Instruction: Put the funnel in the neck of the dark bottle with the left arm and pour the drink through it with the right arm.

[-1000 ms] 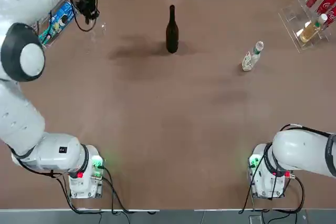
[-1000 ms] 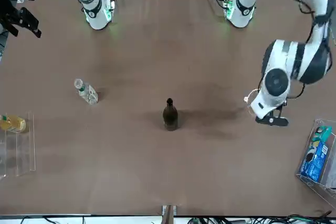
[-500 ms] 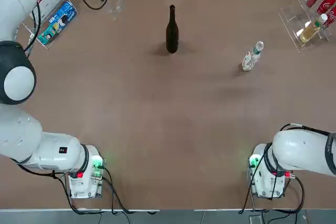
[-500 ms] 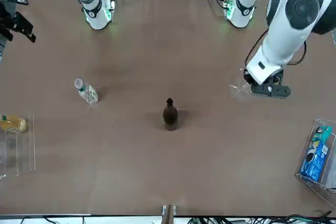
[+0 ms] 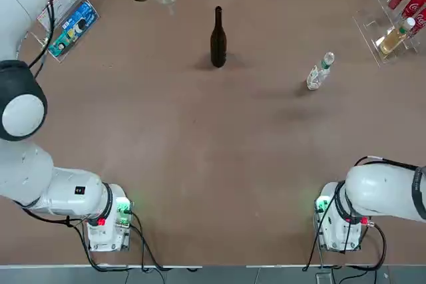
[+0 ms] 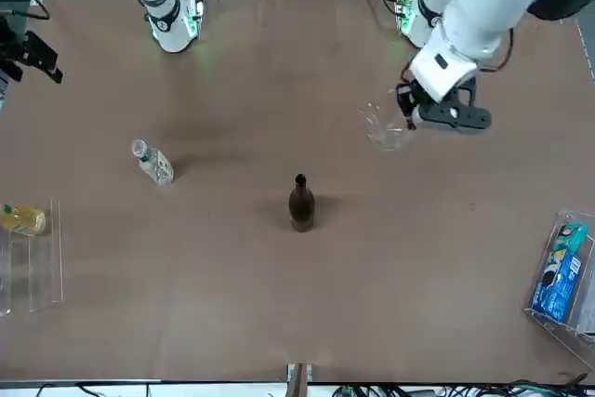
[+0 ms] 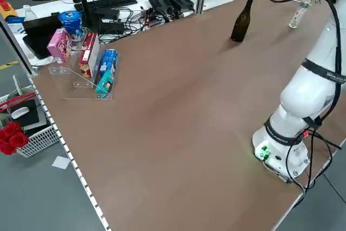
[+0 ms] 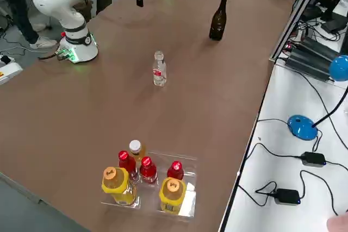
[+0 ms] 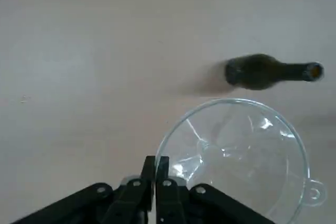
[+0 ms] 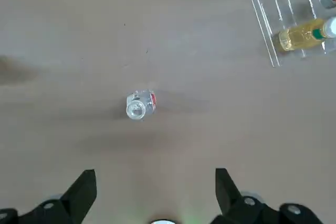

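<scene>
Left claw [image 9: 156, 169] pinches funnel [image 9: 236, 153] rim; I centre stem over bottle [image 6: 300, 204] mouth, lower straight. Right claw [image 10: 155, 187] apart, idle above drink [image 10: 140, 104].

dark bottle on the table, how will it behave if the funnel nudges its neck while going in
The dark bottle stands tall and slim on a narrow base, so a sideways nudge high on its neck could likely tip it. It looks like glass, so probably stiff and fairly heavy, which may steady it. The funnel, pinched at its rim by the left gripper, looks light, so contact should be gentle.
</scene>
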Motion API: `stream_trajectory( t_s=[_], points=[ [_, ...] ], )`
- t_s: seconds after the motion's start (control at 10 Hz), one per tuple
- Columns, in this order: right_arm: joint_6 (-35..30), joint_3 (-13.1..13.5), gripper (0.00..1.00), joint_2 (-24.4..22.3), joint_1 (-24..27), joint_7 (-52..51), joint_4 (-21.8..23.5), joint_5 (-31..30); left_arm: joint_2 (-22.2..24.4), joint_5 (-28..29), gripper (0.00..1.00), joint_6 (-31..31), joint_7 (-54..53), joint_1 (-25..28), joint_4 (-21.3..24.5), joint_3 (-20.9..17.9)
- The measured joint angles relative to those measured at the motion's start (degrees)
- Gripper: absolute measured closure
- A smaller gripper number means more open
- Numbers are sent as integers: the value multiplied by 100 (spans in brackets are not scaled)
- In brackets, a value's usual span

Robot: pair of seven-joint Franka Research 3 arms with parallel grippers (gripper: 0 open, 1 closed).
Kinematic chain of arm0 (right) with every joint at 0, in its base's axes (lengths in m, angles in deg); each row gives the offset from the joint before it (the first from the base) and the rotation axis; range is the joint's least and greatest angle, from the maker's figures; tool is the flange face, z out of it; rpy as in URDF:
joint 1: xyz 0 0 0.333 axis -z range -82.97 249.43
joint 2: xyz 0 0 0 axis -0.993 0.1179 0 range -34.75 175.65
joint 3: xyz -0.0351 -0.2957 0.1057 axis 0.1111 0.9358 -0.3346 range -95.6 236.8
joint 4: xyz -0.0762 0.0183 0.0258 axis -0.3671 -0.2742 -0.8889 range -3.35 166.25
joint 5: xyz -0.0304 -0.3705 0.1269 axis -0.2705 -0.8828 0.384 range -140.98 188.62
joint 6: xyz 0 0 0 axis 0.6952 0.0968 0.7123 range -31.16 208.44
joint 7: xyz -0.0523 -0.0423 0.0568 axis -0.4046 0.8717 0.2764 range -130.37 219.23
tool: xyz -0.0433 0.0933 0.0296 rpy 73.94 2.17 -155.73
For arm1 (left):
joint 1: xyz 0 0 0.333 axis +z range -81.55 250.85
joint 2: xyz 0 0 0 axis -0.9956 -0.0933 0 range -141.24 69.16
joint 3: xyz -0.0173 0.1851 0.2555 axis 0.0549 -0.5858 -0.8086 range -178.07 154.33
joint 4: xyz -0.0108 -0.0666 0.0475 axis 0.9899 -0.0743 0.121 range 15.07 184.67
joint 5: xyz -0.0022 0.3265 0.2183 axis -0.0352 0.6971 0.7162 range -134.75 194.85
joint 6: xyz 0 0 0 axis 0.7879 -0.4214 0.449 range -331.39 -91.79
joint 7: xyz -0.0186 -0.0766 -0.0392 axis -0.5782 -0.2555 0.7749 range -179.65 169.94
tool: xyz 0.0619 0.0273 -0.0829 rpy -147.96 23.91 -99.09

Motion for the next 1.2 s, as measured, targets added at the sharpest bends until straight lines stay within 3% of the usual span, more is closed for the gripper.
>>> stream_trajectory(
  t_s=[0.3,0.5,0.7,1.0,1.2],
  points=[
    [-27,37,0,4,2,-59,-4,0,-234,-142,96,-129,950,-40,-362,476],
    [-24,138,0,16,39,-893,-4,3,-615,-142,96,-514,1507,-150,-701,659],
    [38,297,0,35,154,-1823,41,125,-931,-34,96,-1037,1915,-434,-798,678],
    [154,418,0,81,535,-2977,255,527,-1580,611,96,-1234,2409,-880,-1198,674],
    [360,783,0,157,551,-4067,542,777,-1754,701,96,-1241,2406,-898,-1364,653]
  ],
)
